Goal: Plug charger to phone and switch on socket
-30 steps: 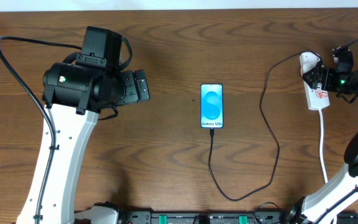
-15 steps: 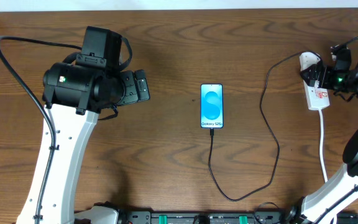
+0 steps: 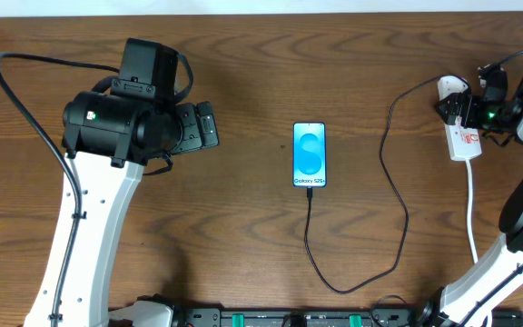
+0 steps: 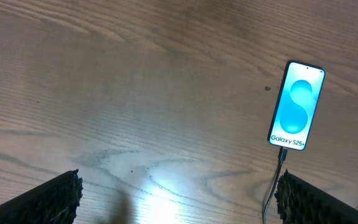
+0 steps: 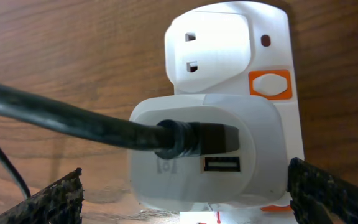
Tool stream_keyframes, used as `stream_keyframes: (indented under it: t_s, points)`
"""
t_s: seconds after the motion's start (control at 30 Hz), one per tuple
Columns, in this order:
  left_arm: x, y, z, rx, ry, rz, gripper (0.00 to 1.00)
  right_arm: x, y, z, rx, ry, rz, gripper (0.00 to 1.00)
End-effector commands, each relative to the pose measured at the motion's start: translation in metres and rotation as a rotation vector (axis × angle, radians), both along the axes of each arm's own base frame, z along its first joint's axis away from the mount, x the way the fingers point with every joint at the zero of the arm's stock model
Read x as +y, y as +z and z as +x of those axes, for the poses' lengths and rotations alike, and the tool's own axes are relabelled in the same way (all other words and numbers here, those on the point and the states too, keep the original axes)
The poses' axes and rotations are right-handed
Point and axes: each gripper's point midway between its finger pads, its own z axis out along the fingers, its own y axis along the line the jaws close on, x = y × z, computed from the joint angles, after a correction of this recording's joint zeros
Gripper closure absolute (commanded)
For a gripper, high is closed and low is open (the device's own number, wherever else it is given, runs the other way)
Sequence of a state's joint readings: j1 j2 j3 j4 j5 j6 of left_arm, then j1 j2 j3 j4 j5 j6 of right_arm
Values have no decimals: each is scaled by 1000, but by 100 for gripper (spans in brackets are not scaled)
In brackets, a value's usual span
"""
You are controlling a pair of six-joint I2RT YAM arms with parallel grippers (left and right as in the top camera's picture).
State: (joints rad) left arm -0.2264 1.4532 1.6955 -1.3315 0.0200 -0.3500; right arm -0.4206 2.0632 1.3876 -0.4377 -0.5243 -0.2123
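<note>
The phone (image 3: 310,154) lies flat mid-table with its blue screen lit, and shows again in the left wrist view (image 4: 297,106). The charger's thin black cable (image 3: 398,218) meets the phone's near edge, loops round, and runs to its white plug (image 5: 204,149), which sits in the white socket (image 5: 229,43) at the far right. An orange switch (image 5: 269,85) sits beside the plug. My right gripper (image 5: 188,199) is open, its fingers straddling the plug's sides. My left gripper (image 4: 179,205) is open over bare wood, left of the phone.
The socket's white cord (image 3: 471,209) runs toward the near edge at the right. Thick black robot cable (image 3: 25,100) arcs round the left arm. Bare wood lies between the left gripper (image 3: 209,125) and the phone.
My right gripper has shifted slightly toward the socket's far end, over the plug. The left arm, phone and cable have not moved.
</note>
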Motion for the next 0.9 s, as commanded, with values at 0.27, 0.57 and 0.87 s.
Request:
stream_keyframes:
  t_s: [0.27, 0.57, 0.87]
  points:
    - [0, 0, 1, 0, -8, 9, 0, 21, -9, -6, 46, 2, 126, 1]
    - [0, 0, 1, 0, -8, 9, 0, 18, -13, -11, 74, -13, 106, 1]
    - [0, 0, 1, 0, -8, 9, 0, 1, -7, -8, 102, -33, 14, 1]
